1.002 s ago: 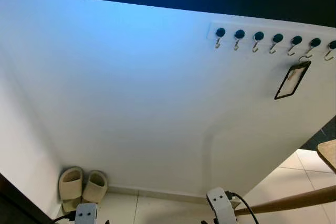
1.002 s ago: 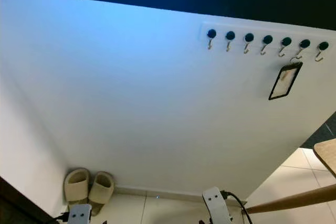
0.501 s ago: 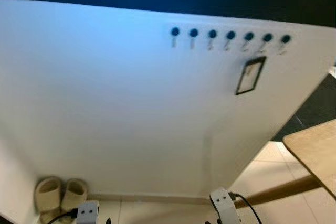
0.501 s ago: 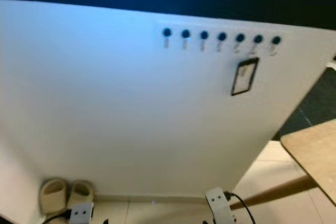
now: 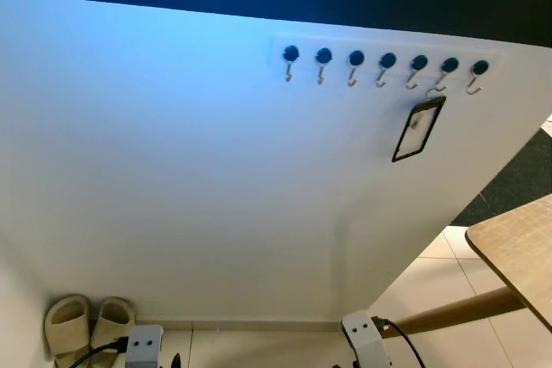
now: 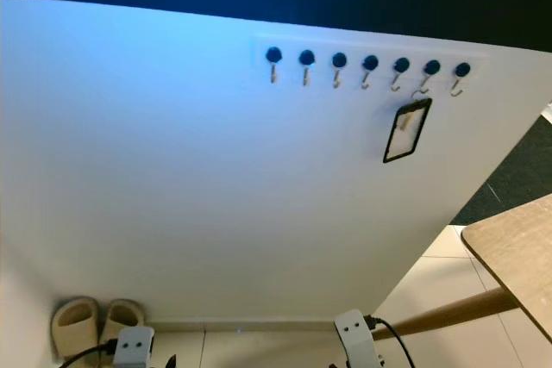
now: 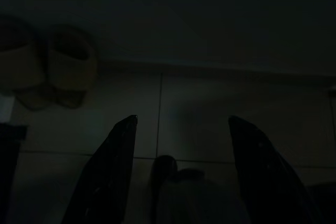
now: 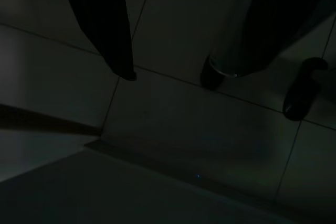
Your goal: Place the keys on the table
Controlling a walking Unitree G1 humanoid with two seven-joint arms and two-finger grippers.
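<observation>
The keys [image 5: 419,128] show as a black-framed tag hanging from a hook near the right end of a hook rack [image 5: 384,61] on the white wall. The light wooden table [image 5: 516,246] juts in at the right edge, lower than the rack. Both arms hang low, with the wrists [image 5: 143,346] [image 5: 364,338] at the bottom edge, far below the keys. In the dark left wrist view, my left gripper [image 7: 182,120] is open over floor tiles with nothing between its fingers. My right gripper [image 8: 194,51] also hangs open over tiles.
A pair of beige slippers [image 5: 86,323] lies on the floor against the wall at the lower left. A slanted wooden table leg [image 5: 448,314] crosses the pale tiled floor [image 5: 431,275] at the lower right. A dark mat [image 5: 517,185] lies past the wall's right end.
The camera has swung right: the rack and keys now sit further left in the picture and more of the table shows. The things themselves have not moved, but both arms have shifted sideways.
</observation>
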